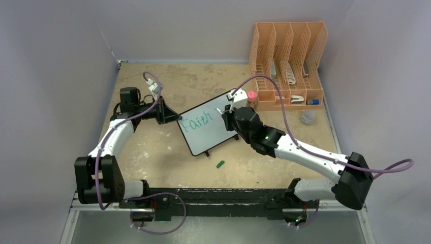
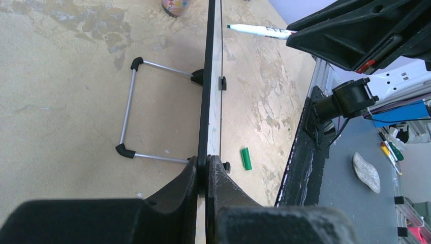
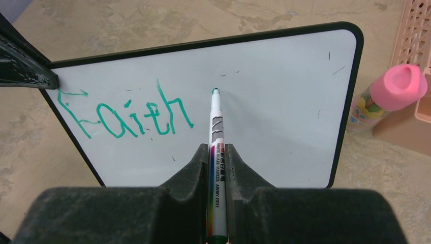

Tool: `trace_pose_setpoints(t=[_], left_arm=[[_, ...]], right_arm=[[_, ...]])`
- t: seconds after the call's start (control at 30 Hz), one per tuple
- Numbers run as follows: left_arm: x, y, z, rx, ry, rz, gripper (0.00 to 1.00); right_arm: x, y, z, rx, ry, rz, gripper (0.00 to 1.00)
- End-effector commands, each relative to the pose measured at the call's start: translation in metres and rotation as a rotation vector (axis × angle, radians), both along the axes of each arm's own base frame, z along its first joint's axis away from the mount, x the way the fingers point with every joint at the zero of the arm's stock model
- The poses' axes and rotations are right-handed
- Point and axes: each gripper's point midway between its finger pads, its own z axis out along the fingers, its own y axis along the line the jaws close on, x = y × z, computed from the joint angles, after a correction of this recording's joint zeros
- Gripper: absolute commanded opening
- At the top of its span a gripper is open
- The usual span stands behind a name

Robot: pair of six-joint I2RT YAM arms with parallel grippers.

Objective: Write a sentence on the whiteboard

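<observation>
The whiteboard (image 1: 211, 133) stands tilted on its feet at mid table, with the green word "Faith" of the sentence (image 1: 197, 123) on its upper left. My left gripper (image 1: 177, 118) is shut on the board's left edge; in the left wrist view the gripper (image 2: 208, 161) pinches the thin black frame (image 2: 210, 76) seen edge-on. My right gripper (image 3: 217, 148) is shut on a white marker (image 3: 217, 127). The marker's green tip is at the whiteboard (image 3: 284, 117) surface just right of the "h" of the sentence (image 3: 127, 119). The marker (image 2: 259, 31) also shows in the left wrist view.
A green marker cap (image 1: 220, 164) lies on the table in front of the board. An orange file rack (image 1: 287, 61) stands at the back right, with a pink-capped bottle (image 1: 251, 96) beside it. The board's wire stand (image 2: 129, 109) props it from behind.
</observation>
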Motion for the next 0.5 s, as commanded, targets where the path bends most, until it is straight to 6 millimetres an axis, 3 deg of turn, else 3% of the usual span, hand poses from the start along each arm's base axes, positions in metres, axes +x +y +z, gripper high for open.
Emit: trace_pose_setpoints(t=[0.0,0.47], left_arm=[[0.010,0.008,0.000,0.051,-0.070,0.034,0.00],[0.009,0.008,0.000,0.048,-0.069,0.032,0.00]], right_arm=[[-0.002,-0.002,0.019,0.037,-0.031,0.004,0.00],[-0.002,0.001,0.005,0.014,0.003,0.008,0.00]])
